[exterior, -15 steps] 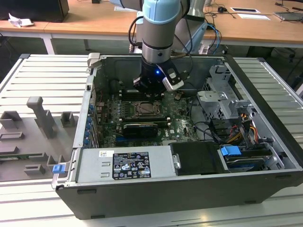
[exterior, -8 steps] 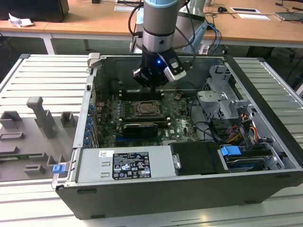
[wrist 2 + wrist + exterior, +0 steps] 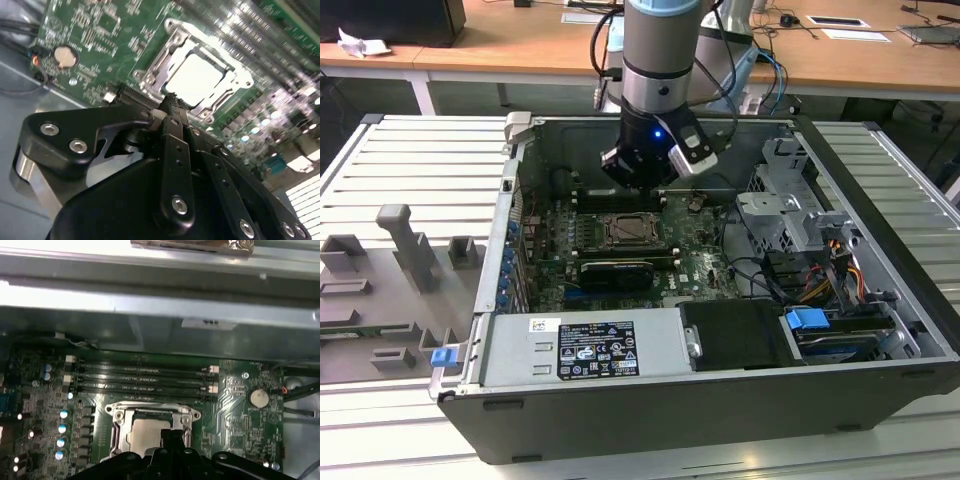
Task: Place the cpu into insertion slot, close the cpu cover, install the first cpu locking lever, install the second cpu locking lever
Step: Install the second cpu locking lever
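Exterior view, left to right: a grey slotted worktop [image 3: 410, 180] carries an open computer case [image 3: 720, 400]; at centre frame the green motherboard [image 3: 700, 265] holds the insertion slot [image 3: 623, 231], with the hand [image 3: 642, 178] poised just above and behind it. In both wrist views the cpu [image 3: 194, 78] lies seated in the slot, the cpu cover [image 3: 150, 75] framing it. The hand's fingers [image 3: 172, 112] are pressed together, holding nothing, tips at the socket's edge.

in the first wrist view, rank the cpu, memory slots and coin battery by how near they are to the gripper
1. cpu, right at the gripper tips, in its socket.
2. memory slots, beyond the socket, towards the case wall.
3. coin battery, off to one side.
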`<state>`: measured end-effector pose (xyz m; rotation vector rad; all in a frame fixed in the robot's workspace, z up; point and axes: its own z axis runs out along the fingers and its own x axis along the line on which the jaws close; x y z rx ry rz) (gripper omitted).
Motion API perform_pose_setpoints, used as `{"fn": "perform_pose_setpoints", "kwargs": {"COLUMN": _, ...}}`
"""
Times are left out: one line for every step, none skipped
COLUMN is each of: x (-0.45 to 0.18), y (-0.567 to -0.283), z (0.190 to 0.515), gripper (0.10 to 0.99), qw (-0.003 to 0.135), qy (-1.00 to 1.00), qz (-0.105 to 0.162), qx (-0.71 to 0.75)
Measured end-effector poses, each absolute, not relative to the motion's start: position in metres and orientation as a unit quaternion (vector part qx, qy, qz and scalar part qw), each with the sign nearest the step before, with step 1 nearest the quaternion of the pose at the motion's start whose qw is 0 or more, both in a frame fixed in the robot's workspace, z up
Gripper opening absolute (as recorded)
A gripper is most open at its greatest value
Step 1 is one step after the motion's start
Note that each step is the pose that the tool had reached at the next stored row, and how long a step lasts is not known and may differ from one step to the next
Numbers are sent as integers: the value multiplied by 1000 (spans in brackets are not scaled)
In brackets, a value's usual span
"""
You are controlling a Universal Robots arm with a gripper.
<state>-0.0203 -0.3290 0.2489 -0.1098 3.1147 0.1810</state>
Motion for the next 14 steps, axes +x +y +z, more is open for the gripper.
{"fn": "perform_pose_setpoints", "kwargs": {"x": -20, "y": -335, "z": 249, "gripper": 106, "qw": 10, "qy": 998, "qz": 58, "qx": -35}}
{"fn": "perform_pose_setpoints", "kwargs": {"x": -20, "y": -342, "z": 248, "gripper": 106, "qw": 10, "qy": 998, "qz": 58, "qx": -35}}
{"fn": "perform_pose_setpoints", "kwargs": {"x": -20, "y": -349, "z": 247, "gripper": 106, "qw": 9, "qy": 998, "qz": 58, "qx": -35}}
{"fn": "perform_pose_setpoints", "kwargs": {"x": -20, "y": -354, "z": 245, "gripper": 106, "qw": 8, "qy": 998, "qz": 58, "qx": -35}}
{"fn": "perform_pose_setpoints", "kwargs": {"x": -20, "y": -360, "z": 242, "gripper": 106, "qw": 7, "qy": 998, "qz": 58, "qx": -35}}
{"fn": "perform_pose_setpoints", "kwargs": {"x": -20, "y": -366, "z": 240, "gripper": 106, "qw": 7, "qy": 998, "qz": 58, "qx": -35}}
{"fn": "perform_pose_setpoints", "kwargs": {"x": -20, "y": -369, "z": 238, "gripper": 106, "qw": 7, "qy": 998, "qz": 58, "qx": -35}}
{"fn": "perform_pose_setpoints", "kwargs": {"x": -21, "y": -372, "z": 237, "gripper": 106, "qw": 7, "qy": 998, "qz": 58, "qx": -35}}
{"fn": "perform_pose_setpoints", "kwargs": {"x": -24, "y": -376, "z": 236, "gripper": 106, "qw": 7, "qy": 998, "qz": 59, "qx": -35}}
{"fn": "perform_pose_setpoints", "kwargs": {"x": -27, "y": -378, "z": 235, "gripper": 106, "qw": 7, "qy": 998, "qz": 59, "qx": -35}}
{"fn": "perform_pose_setpoints", "kwargs": {"x": -30, "y": -380, "z": 235, "gripper": 106, "qw": 7, "qy": 998, "qz": 59, "qx": -36}}
{"fn": "perform_pose_setpoints", "kwargs": {"x": -32, "y": -380, "z": 235, "gripper": 106, "qw": 7, "qy": 998, "qz": 60, "qx": -36}}
{"fn": "perform_pose_setpoints", "kwargs": {"x": -33, "y": -380, "z": 235, "gripper": 106, "qw": 7, "qy": 997, "qz": 61, "qx": -36}}
{"fn": "perform_pose_setpoints", "kwargs": {"x": -34, "y": -381, "z": 235, "gripper": 106, "qw": 7, "qy": 997, "qz": 62, "qx": -36}}
